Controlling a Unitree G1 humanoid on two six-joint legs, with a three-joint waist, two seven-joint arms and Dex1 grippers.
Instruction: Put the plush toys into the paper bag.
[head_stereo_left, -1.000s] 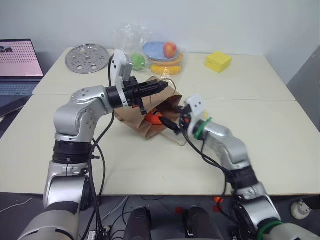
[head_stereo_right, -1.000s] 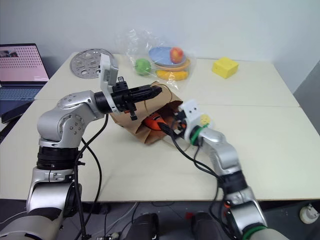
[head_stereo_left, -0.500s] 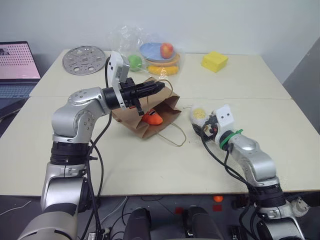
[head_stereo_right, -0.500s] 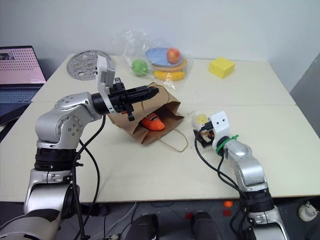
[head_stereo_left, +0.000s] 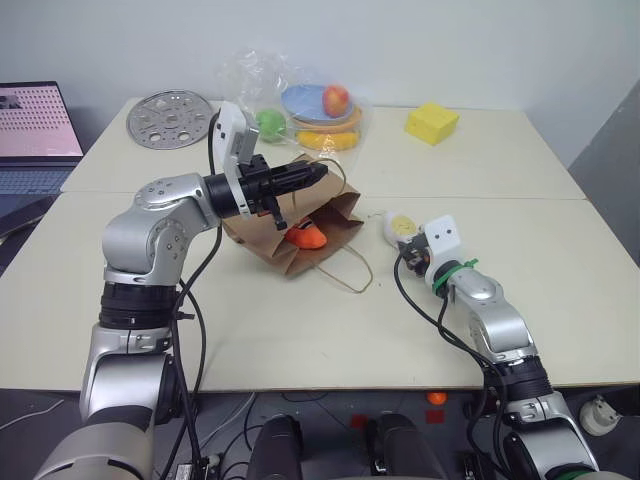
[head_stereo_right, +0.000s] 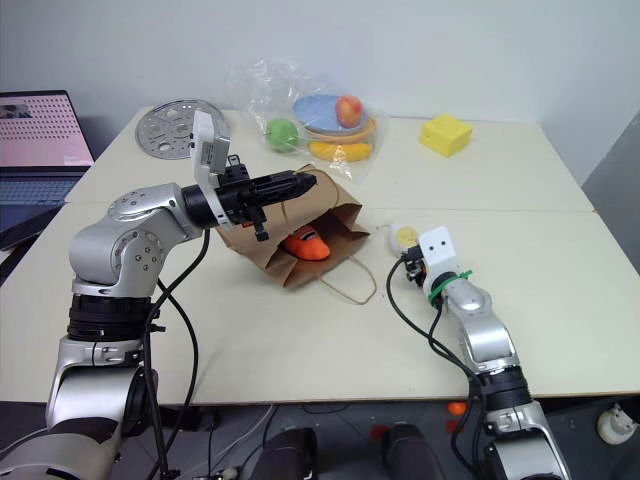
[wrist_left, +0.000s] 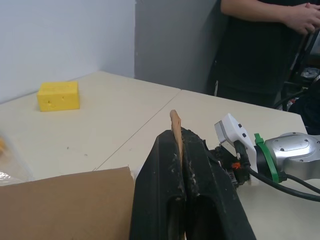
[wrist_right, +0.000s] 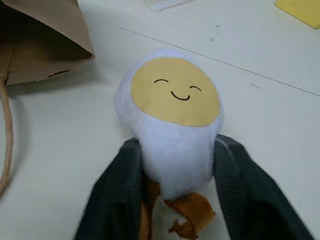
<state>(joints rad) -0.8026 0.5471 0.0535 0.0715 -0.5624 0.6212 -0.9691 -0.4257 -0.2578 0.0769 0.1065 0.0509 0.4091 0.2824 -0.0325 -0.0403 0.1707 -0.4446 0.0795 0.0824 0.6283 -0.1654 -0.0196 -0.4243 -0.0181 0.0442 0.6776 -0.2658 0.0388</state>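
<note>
The brown paper bag (head_stereo_left: 275, 238) lies on its side on the table, mouth toward my right arm. My left gripper (head_stereo_left: 318, 172) is shut on the bag's upper twine handle and holds it up. The orange carrot plush (head_stereo_left: 305, 237) lies just inside the mouth. To the right of the bag, the white-yellow egg plush (wrist_right: 170, 115) rests on the table with its smiling face up. My right gripper (wrist_right: 172, 172) has a finger (wrist_right: 117, 190) pressed on each side of the egg's lower body. In the head views the egg (head_stereo_right: 403, 237) sits right at my right gripper (head_stereo_right: 410, 260).
A twine handle (head_stereo_left: 350, 275) trails from the bag toward the egg. At the back stand a yellow block (head_stereo_left: 433, 122), plastic-wrapped toy fruit on plates (head_stereo_left: 322, 108) and a perforated metal disc (head_stereo_left: 170, 105). A laptop (head_stereo_left: 35, 125) sits far left. A person (wrist_left: 265, 45) stands beyond the table.
My right gripper moved away from the bag's mouth to the right, came down to the egg and closed around it. The carrot stays in the bag. The left arm has not moved.
</note>
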